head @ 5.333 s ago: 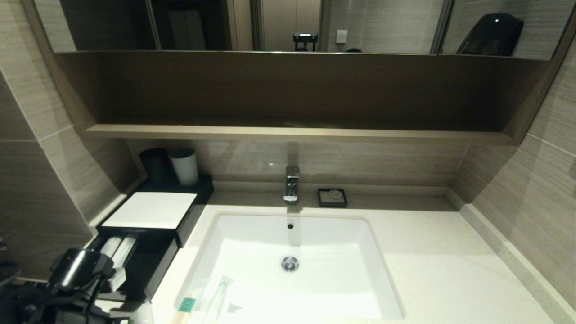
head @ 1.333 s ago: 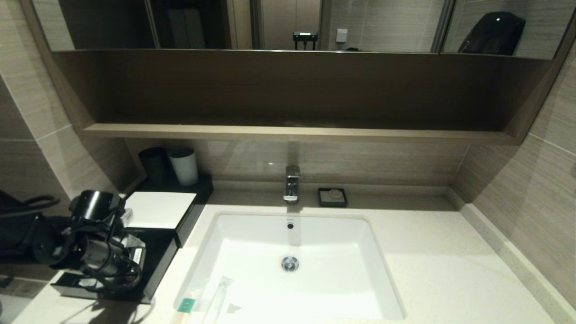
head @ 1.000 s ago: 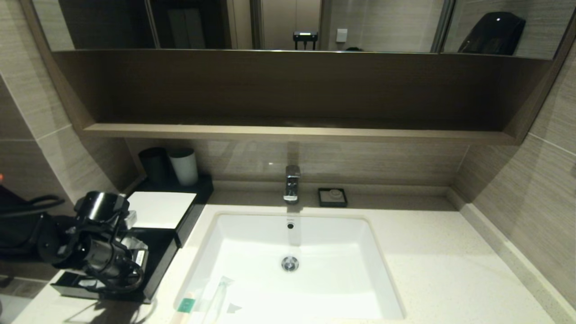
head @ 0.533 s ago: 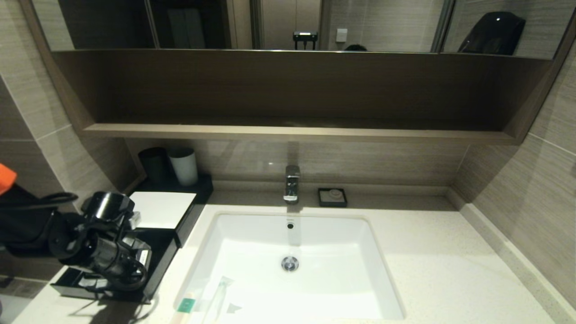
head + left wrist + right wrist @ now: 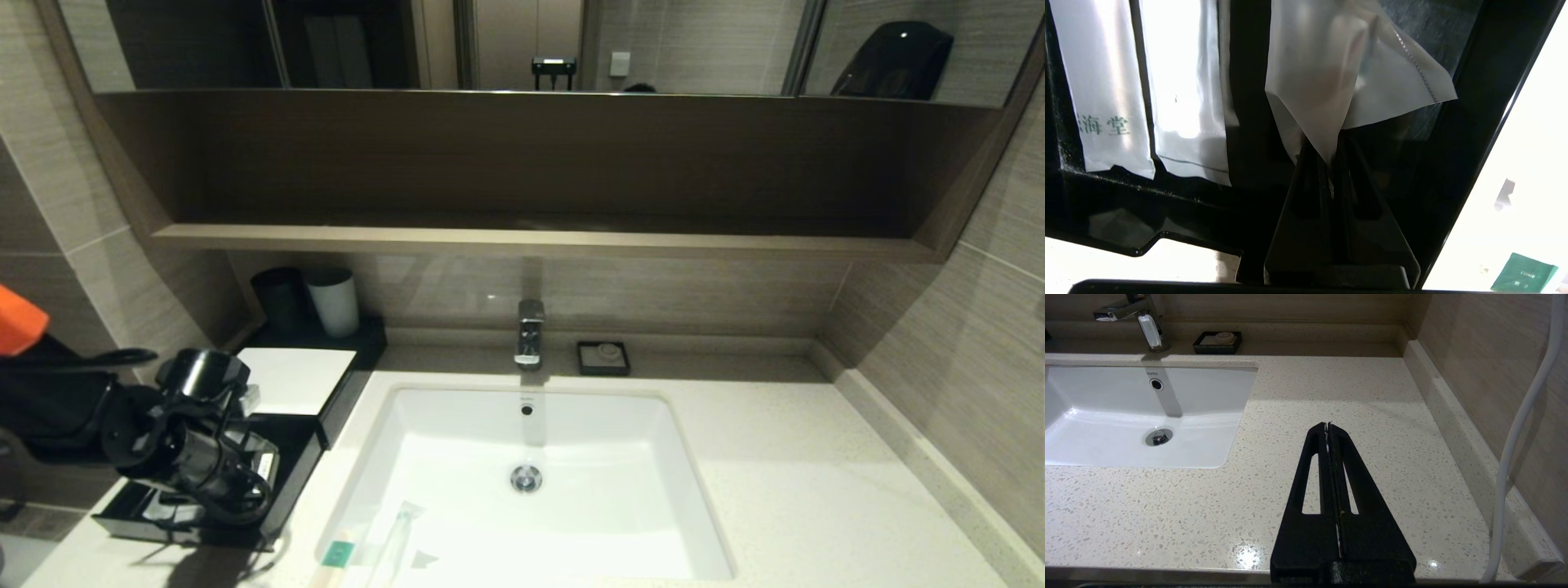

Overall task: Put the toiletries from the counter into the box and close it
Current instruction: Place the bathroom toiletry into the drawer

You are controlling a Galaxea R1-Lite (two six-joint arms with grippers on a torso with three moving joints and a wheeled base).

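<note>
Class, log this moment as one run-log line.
left tool: shut on clear packet, over open drawer | right tool: shut, idle above counter | teal-label packet: at sink's near-left edge

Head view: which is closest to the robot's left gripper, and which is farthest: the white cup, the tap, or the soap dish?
From the left gripper, over the drawer:
1. White cup, behind it on the box.
2. Tap, behind the sink's middle.
3. Soap dish, just right of the tap.

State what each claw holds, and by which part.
Left claw pinches a clear plastic packet by its lower corner, over the open black drawer. Right claw is shut on nothing.
</note>
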